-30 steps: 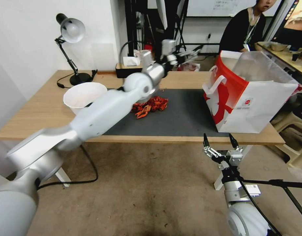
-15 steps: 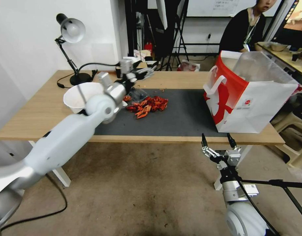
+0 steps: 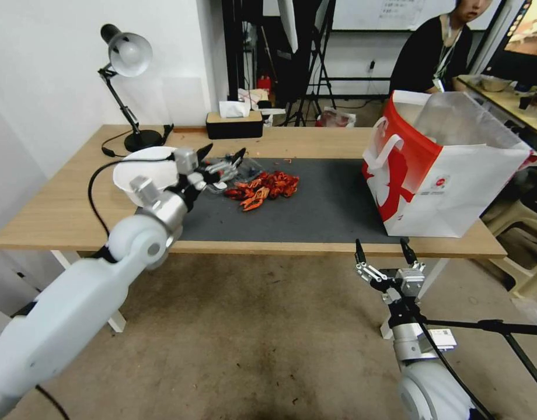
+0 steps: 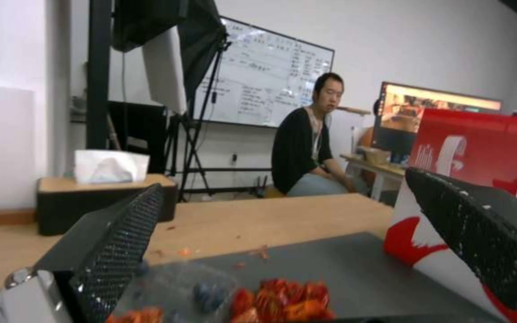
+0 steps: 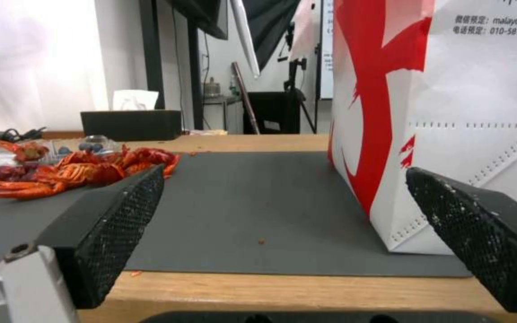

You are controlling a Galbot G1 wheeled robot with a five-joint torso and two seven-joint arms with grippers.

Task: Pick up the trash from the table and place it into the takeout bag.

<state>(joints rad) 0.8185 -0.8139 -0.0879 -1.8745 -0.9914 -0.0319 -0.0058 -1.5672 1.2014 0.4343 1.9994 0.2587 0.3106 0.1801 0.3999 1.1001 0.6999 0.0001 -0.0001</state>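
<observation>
Table [image 3: 338,143]: light wood top, dark grey mat [image 3: 327,201] across its middle.

Red crayfish shells [image 3: 267,188]: heaped at centre-left of the head view, on the mat's left part; a crumpled clear plastic piece [image 3: 249,167] lies just beside them, toward the back.

White bowl [image 3: 139,169]: left of the shells, at the mat's left edge.

Takeout bag [image 3: 440,169]: white and red, upright, right of frame, on the mat's right end, well apart from the shells.

Left gripper [image 3: 222,156]: centre-left of frame, high over the table between bowl and shells, fingers spread apart, nothing between them.

Right gripper [image 3: 381,252]: lower right of frame, below the table's front edge, fingers parted, empty.

Black desk lamp [image 3: 125,87]: upper left, on the table's far corner.

Black tissue box [image 3: 234,123]: upper centre, at the table's back edge.
</observation>
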